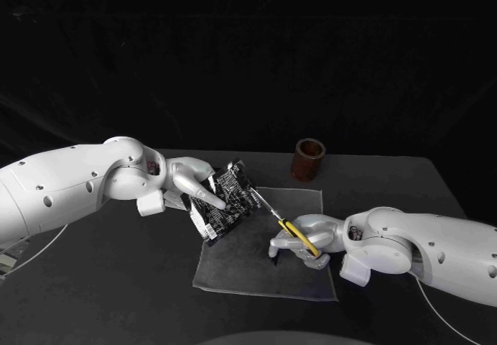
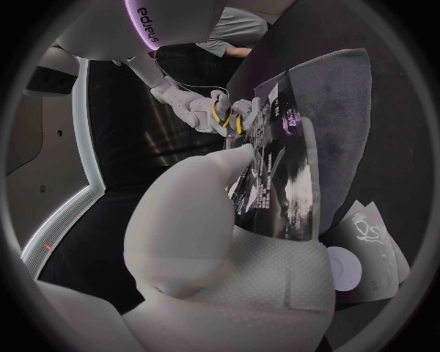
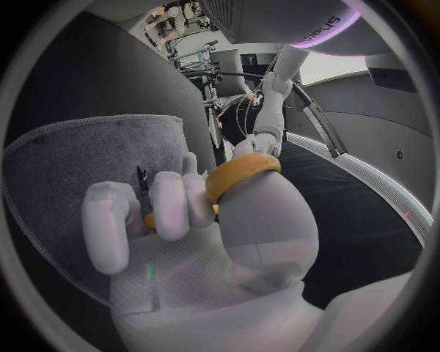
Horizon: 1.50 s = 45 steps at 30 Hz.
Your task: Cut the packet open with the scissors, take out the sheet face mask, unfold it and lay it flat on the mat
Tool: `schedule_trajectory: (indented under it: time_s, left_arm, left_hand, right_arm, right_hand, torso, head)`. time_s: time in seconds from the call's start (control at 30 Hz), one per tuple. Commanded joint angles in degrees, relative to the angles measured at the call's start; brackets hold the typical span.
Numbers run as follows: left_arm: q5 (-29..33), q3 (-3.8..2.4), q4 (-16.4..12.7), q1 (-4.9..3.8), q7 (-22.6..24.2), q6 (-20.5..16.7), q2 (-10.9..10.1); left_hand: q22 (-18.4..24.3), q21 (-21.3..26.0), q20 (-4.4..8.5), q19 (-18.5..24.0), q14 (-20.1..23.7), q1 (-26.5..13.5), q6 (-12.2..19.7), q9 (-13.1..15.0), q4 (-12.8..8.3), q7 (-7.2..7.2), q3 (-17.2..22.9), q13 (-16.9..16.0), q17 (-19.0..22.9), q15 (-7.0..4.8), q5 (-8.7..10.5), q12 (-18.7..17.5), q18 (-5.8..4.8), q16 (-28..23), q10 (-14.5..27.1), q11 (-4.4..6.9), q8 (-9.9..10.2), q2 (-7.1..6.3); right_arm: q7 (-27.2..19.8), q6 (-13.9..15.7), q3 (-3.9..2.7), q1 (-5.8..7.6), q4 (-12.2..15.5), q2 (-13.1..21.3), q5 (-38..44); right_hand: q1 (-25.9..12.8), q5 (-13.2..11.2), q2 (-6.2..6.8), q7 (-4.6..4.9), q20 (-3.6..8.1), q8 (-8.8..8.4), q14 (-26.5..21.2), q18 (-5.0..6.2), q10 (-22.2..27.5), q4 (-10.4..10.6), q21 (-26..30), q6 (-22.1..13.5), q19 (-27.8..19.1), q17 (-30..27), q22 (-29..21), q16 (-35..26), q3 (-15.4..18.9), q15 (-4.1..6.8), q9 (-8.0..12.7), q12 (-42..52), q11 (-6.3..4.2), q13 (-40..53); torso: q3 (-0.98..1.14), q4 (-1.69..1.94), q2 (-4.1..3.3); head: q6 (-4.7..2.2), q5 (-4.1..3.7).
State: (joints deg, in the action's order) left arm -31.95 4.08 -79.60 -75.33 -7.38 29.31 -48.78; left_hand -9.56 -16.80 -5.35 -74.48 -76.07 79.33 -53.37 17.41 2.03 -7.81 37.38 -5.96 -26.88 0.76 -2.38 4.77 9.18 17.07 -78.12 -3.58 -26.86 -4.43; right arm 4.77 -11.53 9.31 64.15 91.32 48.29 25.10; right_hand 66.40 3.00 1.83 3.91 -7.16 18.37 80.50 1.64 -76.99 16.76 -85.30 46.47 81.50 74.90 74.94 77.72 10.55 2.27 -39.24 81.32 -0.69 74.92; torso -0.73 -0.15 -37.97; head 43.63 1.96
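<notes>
Packet (image 1: pixel 230 201) in left robot hand (image 1: pixel 194 184)

**One brand word readable**

"sharpa" stands in dark letters on the robot head's white shell (image 2: pixel 151 18) in the left wrist view, and partly in the right wrist view. The black glossy packet (image 2: pixel 275 169) carries rows of pale print, too small to read.

The black table (image 1: pixel 398 188) carries a grey mat (image 1: pixel 248 267) lying flat near its middle and a brown cylindrical holder (image 1: pixel 309 159) standing upright just beyond the mat's far right corner.
</notes>
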Motion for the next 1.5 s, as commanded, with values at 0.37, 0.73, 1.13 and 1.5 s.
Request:
schedule_trajectory:
  time_s: [0.37,0.73,1.13,1.5]
  left_arm:
    - [0.1,0.02,-0.2,0.03,0.2,2.2,0.3]
    - [0.1,0.02,0.3,0.03,0.3,2.5,0.3]
    - [0.1,0.02,0.5,0.03,0.2,2.8,0.4]
    - [0.1,0.02,0.5,0.03,0.0,3.5,0.3]
  left_hand:
    - [-0.1,-0.2,0.37,-0.2,0.0,0.1,-0.3,9.2,0.1,-0.04,0.4,-0.1,-0.1,-0.53,-0.39,0.2,0.99,0.3,-0.4,-0.13,-0.1,0.18]
    - [-0.1,-0.2,0.37,-0.2,0.0,0.1,-0.3,9.2,0.1,-0.04,0.4,-0.1,-0.1,-0.53,-0.39,0.2,0.99,0.3,-0.4,-0.13,-0.1,0.18]
    - [-0.1,-0.3,0.38,-0.2,0.0,0.1,-0.4,9.3,0.1,-0.03,0.5,-0.1,-0.3,-0.55,-0.39,0.2,0.99,0.3,-0.5,-0.12,-0.1,0.14]
    - [-0.1,-0.3,0.38,-0.2,0.0,0.1,-0.4,9.3,0.1,-0.03,0.5,-0.1,-0.3,-0.55,-0.39,0.2,0.99,0.3,-0.5,-0.12,-0.1,0.14]
  right_arm:
    - [-3.9,-0.5,-0.27,0.36,-1.3,-0.7,0.3]
    - [-4.6,-5.8,-0.27,0.47,-1.6,0.0,2.3]
    - [-5.0,-8.8,-0.27,0.53,-1.7,0.2,2.3]
    - [-5.3,-9.8,-0.27,0.69,-1.8,0.0,1.4]
  right_hand:
    - [0.6,-0.2,0.24,5.79,0.69,4.04,8.6,2.48,-11.3,-0.1,2.7,-30.9,-4.0,12.9,-3.9,8.6,1.1,-2.42,-0.5,5.2,4.98,12.1]
    - [4.7,-0.1,-3.01,4.91,1.72,8.12,-4.2,7.89,7.0,-0.3,23.0,-24.7,-21.5,-15.1,-35.1,-38.9,7.6,-1.67,6.1,-50.8,3.90,-29.7]
    - [6.5,-0.2,-3.03,6.40,-0.41,10.22,-9.2,8.89,9.5,-0.5,29.5,-26.6,-23.9,-29.3,-42.0,-59.3,9.2,-3.83,10.1,-66.8,5.70,-43.9]
    - [7.1,-0.1,-3.61,7.58,-2.19,12.33,-14.8,8.91,14.9,-0.6,35.9,-29.1,-20.9,-36.4,-46.8,-69.4,10.9,-6.17,12.9,-74.4,7.82,-53.5]
  torso:
    - [0.04,-0.08,0.05]
    - [0.07,-0.08,0.04]
    - [0.07,-0.03,-0.01]
    - [0.01,-0.02,-0.03]
  head:
    - [-0.01,-0.04]
    - [-0.11,-0.09]
    - [-0.25,-0.20]
    - [-0.13,-0.08]
